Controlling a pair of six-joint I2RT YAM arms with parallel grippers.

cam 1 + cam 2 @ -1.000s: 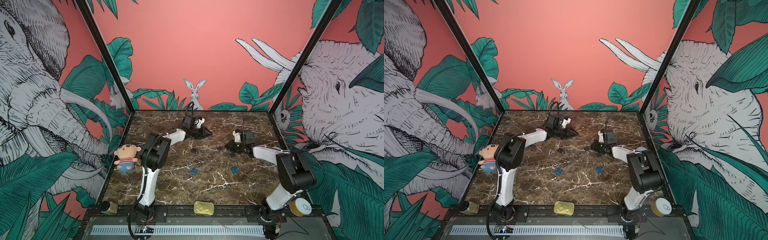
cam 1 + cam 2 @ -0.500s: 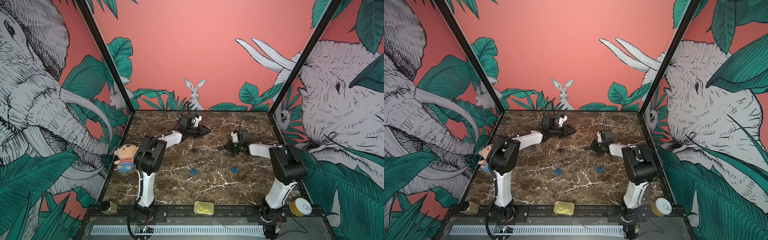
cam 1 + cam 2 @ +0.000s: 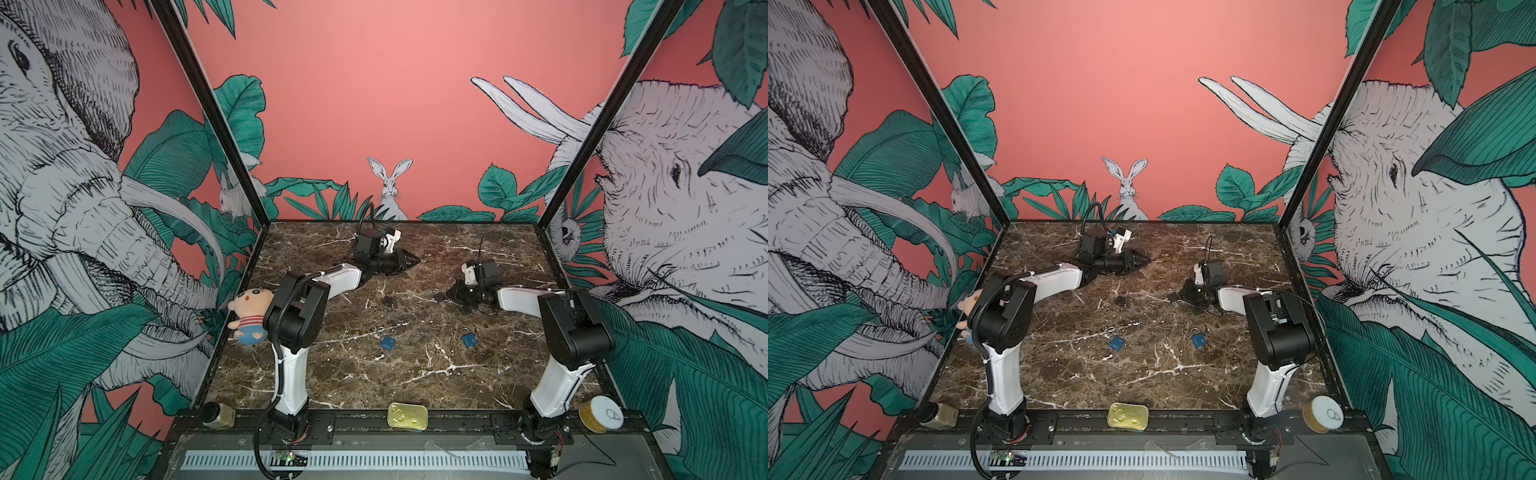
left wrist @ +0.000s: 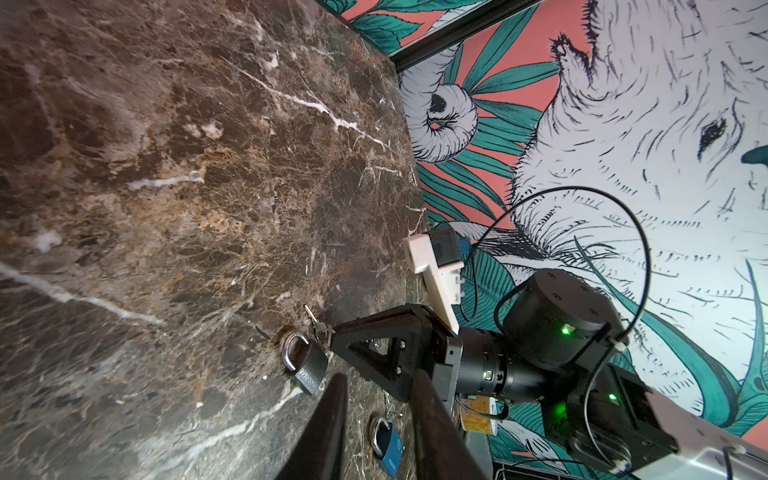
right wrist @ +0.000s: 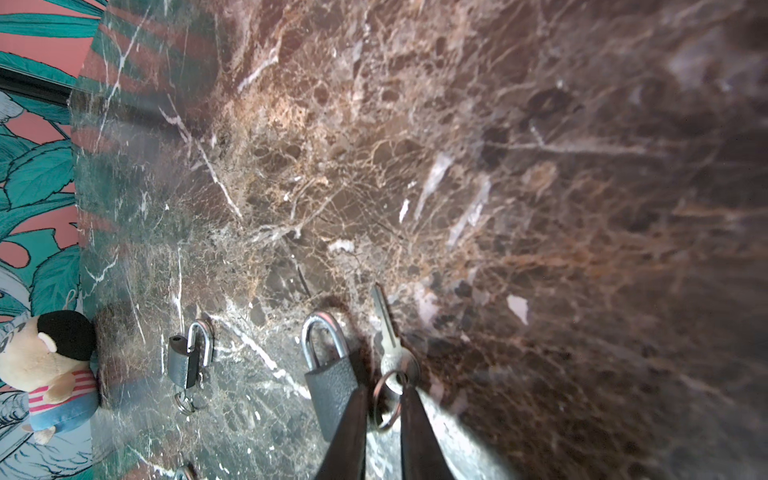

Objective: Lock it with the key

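- Our right gripper (image 5: 384, 392) is low over the brown marble table (image 5: 498, 166), fingers narrowly apart, with the ring of the small silver key (image 5: 384, 328) between them; we cannot tell if they clamp it.
- The key lies flat just beside the dark grey padlock (image 5: 328, 386).
- Our left gripper (image 3: 411, 261), farther back, is parted and holds nothing.

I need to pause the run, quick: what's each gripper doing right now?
Left gripper: open, holding nothing.
Right gripper: key ring sits between its jaws; gripped or loose cannot be told.
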